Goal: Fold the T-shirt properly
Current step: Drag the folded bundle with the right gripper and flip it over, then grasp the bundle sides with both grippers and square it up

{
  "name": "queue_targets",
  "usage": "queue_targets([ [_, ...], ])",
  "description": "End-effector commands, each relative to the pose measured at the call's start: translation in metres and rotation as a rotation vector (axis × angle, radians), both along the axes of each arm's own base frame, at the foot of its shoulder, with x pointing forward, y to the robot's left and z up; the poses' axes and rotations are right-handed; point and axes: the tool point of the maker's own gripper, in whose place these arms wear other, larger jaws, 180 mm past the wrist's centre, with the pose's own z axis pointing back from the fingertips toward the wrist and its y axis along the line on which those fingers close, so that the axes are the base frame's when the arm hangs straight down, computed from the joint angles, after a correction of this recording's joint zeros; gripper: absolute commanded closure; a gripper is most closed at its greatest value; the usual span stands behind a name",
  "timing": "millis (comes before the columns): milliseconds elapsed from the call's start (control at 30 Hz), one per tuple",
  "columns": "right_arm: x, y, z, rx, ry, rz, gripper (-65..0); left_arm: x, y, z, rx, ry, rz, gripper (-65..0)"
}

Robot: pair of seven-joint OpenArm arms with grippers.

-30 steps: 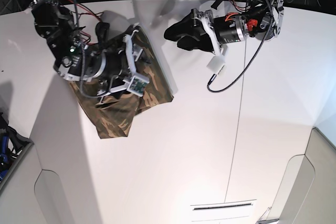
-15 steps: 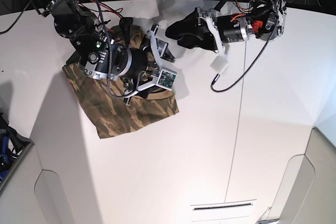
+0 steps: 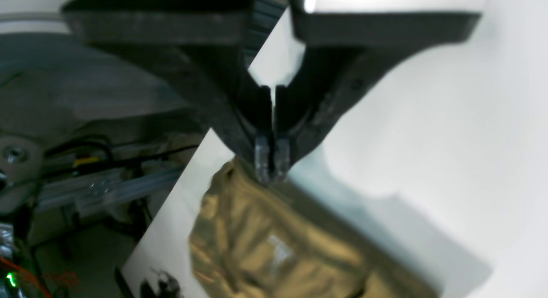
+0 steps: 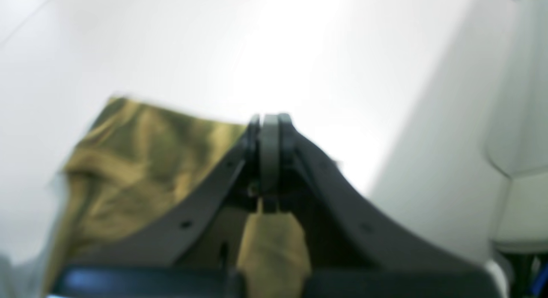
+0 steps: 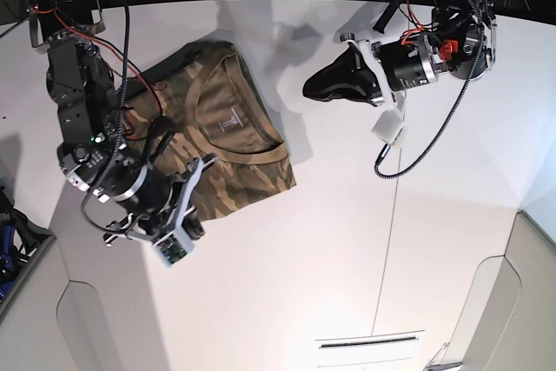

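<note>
Above the T-shirt (image 5: 230, 141), the right claw (image 4: 269, 161) is shut on nothing; the left claw (image 3: 271, 163) sits together, empty.

The left end effector (image 3: 272, 161) hangs with its fingertips nearly closed on nothing, above the white surface (image 3: 449, 131). Just below lies the blurred, crumpled camouflage T-shirt (image 3: 274, 246).

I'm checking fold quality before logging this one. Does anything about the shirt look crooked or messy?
The T-shirt lies as a folded packet on the table, collar side up, but it sits skewed to the table edges and its lower part disappears under the right gripper. The visible edges look slightly uneven. Nothing seems torn.
</note>
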Motion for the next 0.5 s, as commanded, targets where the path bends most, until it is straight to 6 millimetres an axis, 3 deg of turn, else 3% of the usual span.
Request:
queue_targets([
  [0,0.011,-0.009,0.016,0.022,-0.052,-0.032,0.0,0.002,-0.007,0.016,-0.034,-0.052,-0.017,0.0],
  [200,0.036,-0.046,-0.005,0.097,0.005,-0.148,0.0,-0.007,-0.041,0.007,0.026,-0.095,-0.102,0.0],
  [467,0.056,-0.046,-0.052,0.201,0.149,-0.136,0.0,-0.029,-0.105,-0.002,0.032,-0.101,-0.184,0.0],
])
